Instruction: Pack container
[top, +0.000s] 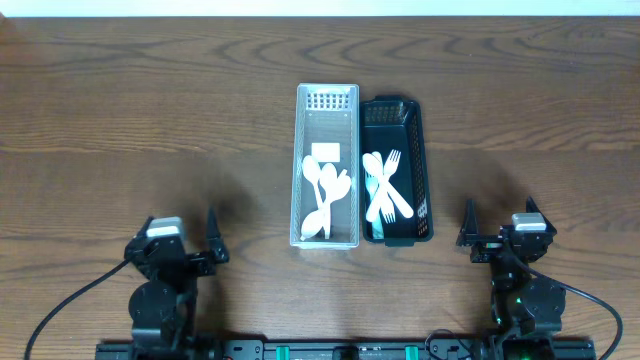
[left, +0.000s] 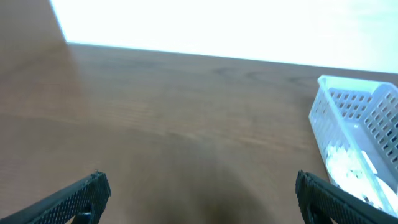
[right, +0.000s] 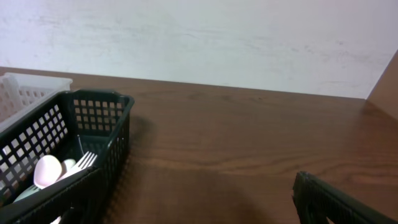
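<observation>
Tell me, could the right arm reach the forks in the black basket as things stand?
Probably yes: the right gripper is open, the black basket is uncovered, and only bare table lies between them.

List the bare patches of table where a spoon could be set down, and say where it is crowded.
Free: the table left of the white basket, the stretch right of the black basket, and the strip beyond both. Crowded: inside the baskets, which hold cutlery and stand side by side without a usable gap.
</observation>
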